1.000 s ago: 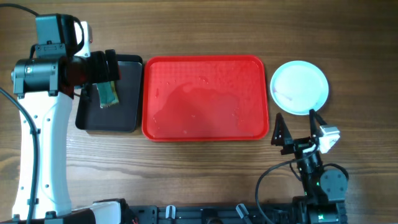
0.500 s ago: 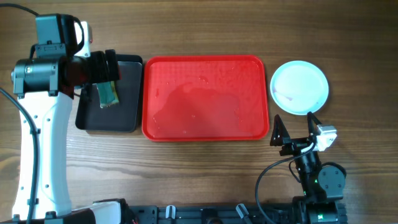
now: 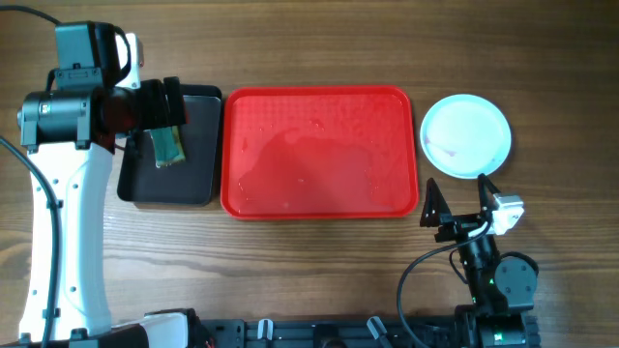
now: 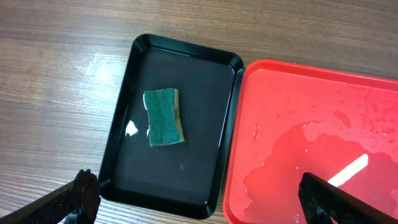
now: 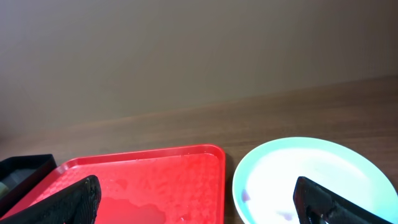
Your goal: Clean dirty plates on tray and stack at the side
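The red tray (image 3: pixel 319 150) lies mid-table, wet with a puddle (image 4: pixel 311 162) and with no plates on it. A pale mint-rimmed plate (image 3: pixel 466 135) rests on the wood just right of the tray, with a few small reddish marks (image 5: pixel 249 195) inside; whether other plates lie under it I cannot tell. My right gripper (image 3: pixel 462 201) hovers open and empty in front of that plate (image 5: pixel 311 177). My left gripper (image 3: pixel 164 106) hangs open and empty above the black tray.
A small black tray (image 3: pixel 169 145) sits against the red tray's left side with a green sponge (image 4: pixel 164 117) lying in it. The left arm's white body (image 3: pixel 63 222) runs down the table's left side. Cables loop near the front edge (image 3: pixel 426 280).
My right gripper has barely moved. The left arm, trays and plate have not moved.
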You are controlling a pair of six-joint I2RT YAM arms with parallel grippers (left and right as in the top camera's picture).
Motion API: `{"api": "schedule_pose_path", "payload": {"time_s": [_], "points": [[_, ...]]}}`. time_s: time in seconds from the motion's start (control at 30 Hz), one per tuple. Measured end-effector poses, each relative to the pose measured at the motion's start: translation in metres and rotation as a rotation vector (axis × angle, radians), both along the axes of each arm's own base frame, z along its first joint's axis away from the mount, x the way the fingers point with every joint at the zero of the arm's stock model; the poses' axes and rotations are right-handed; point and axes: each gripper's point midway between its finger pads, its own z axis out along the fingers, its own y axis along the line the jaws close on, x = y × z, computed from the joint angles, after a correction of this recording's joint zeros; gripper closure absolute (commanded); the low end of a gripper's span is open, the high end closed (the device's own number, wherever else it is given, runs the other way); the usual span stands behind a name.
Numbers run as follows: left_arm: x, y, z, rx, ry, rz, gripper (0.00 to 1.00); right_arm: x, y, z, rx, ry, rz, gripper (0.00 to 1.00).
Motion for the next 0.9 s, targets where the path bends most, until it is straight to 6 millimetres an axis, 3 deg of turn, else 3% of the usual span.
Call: {"api": "schedule_pose_path", "payload": {"time_s": [0.1, 0.23, 0.37, 0.5, 0.6, 0.73, 0.9], "points": [[-0.001, -0.001, 0.002, 0.001, -0.005, -0.002, 0.0, 0.0, 0.0, 0.0, 0.0, 0.0, 0.0, 0.0], [-0.008, -0.006, 0.023, 0.021, -0.102, -0.014, 0.0, 0.0, 0.0, 0.0, 0.0, 0.0, 0.0, 0.01], [-0.017, -0.018, 0.063, 0.023, -0.379, -0.048, 0.0, 0.0, 0.0, 0.0, 0.0, 0.001, 0.0, 0.01], [-0.04, -0.027, 0.079, 0.001, -0.623, -0.079, 0.0, 0.0, 0.0, 0.0, 0.0, 0.001, 0.0, 0.01], [-0.06, -0.031, 0.063, -0.013, -0.73, -0.102, 0.0, 0.0, 0.0, 0.0, 0.0, 0.001, 0.0, 0.01], [-0.088, -0.035, 0.016, -0.026, -0.79, -0.123, 0.0, 0.0, 0.0, 0.0, 0.0, 0.0, 0.0, 0.01], [-0.102, -0.04, -0.016, -0.034, -0.915, -0.149, 0.0, 0.0, 0.0, 0.0, 0.0, 0.002, 0.0, 0.0]]}}
